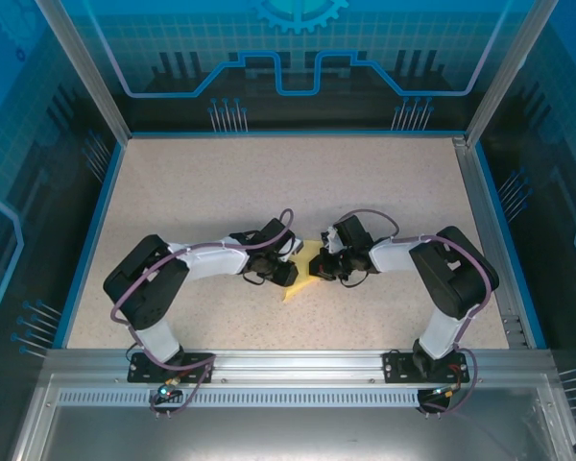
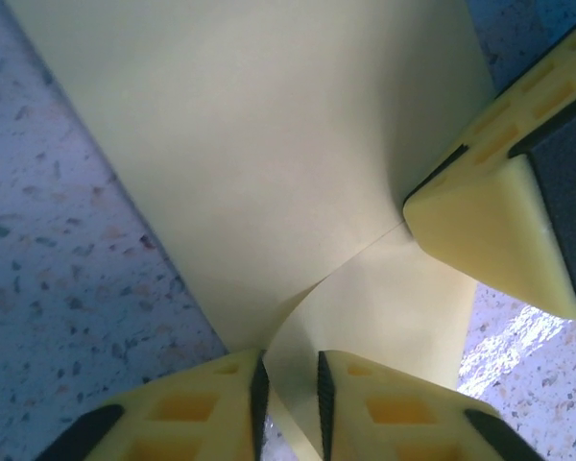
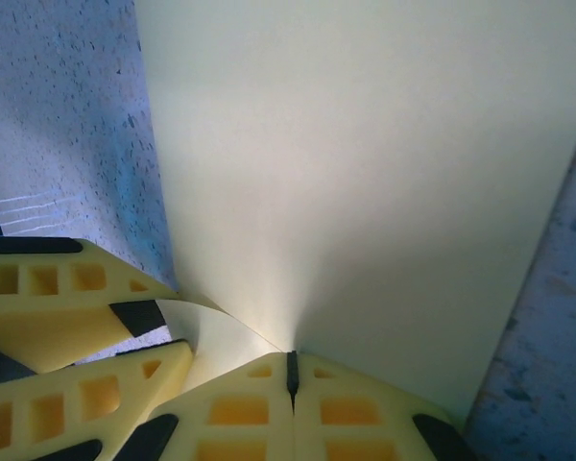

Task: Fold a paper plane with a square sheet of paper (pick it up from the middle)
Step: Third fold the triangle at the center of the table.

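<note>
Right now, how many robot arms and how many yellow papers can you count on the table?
Black-and-white robot arms: 2
Thin yellow paper sheet: 1
Total: 3

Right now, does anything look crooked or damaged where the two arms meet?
Nothing looks torn. The yellow paper is not flat: it bows up, one flap curling beside the left gripper, whose jaws stand slightly apart, while the right gripper pinches it.
</note>
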`<state>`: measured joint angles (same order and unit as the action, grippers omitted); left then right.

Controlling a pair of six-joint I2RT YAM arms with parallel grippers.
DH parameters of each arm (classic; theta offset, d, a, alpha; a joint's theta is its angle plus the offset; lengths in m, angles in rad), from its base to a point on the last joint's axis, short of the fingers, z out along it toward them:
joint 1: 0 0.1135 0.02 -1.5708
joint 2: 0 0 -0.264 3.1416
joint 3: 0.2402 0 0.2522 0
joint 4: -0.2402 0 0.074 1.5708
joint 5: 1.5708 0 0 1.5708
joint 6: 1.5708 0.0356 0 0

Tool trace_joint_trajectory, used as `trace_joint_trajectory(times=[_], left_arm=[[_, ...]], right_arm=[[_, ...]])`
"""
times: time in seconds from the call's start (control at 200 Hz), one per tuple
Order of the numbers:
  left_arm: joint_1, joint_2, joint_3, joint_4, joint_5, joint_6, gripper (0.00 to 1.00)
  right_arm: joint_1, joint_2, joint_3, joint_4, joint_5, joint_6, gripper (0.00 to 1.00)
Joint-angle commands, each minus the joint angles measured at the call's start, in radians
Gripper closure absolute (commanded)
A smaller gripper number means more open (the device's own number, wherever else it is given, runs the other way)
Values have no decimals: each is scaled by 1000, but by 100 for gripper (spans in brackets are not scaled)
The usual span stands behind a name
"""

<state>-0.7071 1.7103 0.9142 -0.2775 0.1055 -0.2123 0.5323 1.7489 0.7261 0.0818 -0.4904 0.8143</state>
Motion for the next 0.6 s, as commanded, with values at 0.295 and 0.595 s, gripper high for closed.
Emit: trace_joint_trajectory(times=[0.295,0.595], left_arm=[[-1,-208,45,-105,125,-201,67],[-26,-150,29,-42,321,-329,70]], right_arm=[[15,26,-5,-82,80,-2,99],[16,29,0,-88,89,6,99]])
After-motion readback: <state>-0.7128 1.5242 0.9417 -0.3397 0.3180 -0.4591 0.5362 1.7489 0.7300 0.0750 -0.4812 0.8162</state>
